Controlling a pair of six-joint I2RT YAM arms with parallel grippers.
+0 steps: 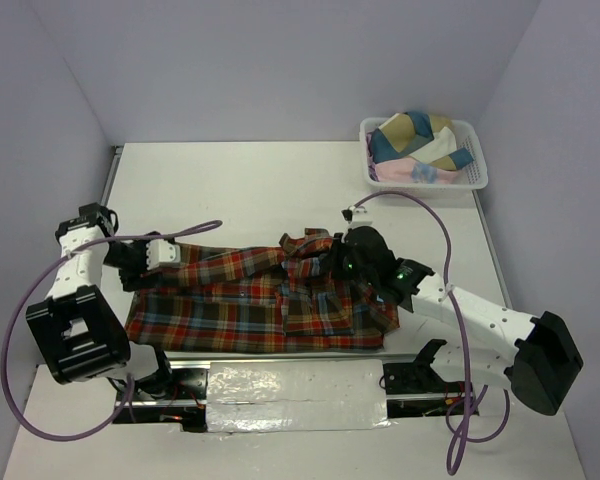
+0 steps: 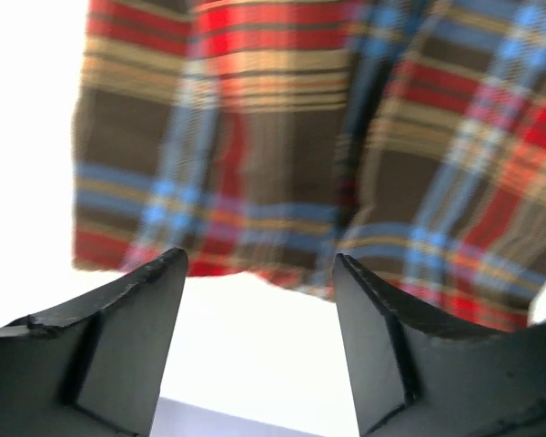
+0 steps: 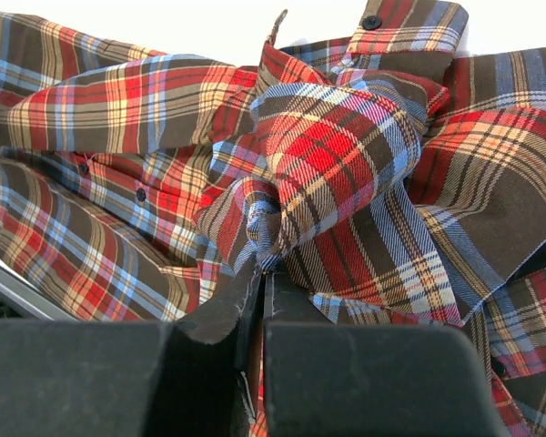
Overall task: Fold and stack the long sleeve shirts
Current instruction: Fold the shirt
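Observation:
One long sleeve shirt (image 1: pixel 250 310), a red, brown and blue plaid flannel, lies spread across the near half of the table. Its sleeve stretches left toward my left gripper (image 1: pixel 170 255). In the left wrist view that gripper (image 2: pixel 259 259) stands open just short of the cloth's edge (image 2: pixel 300 137), with only white table between its fingers (image 2: pixel 146 309). My right gripper (image 1: pixel 355 255) sits over the shirt's right side near the collar. In the right wrist view it (image 3: pixel 264 269) is shut on a bunched pinch of the plaid cloth (image 3: pixel 346 146), which gathers into folds at the fingertips.
A white slotted basket (image 1: pixel 475 180) at the far right corner holds crumpled cloth in blue, tan and pink (image 1: pixel 415 140). Purple cables loop from both arms. The arm bases and a foil-covered strip (image 1: pixel 290 385) run along the near edge.

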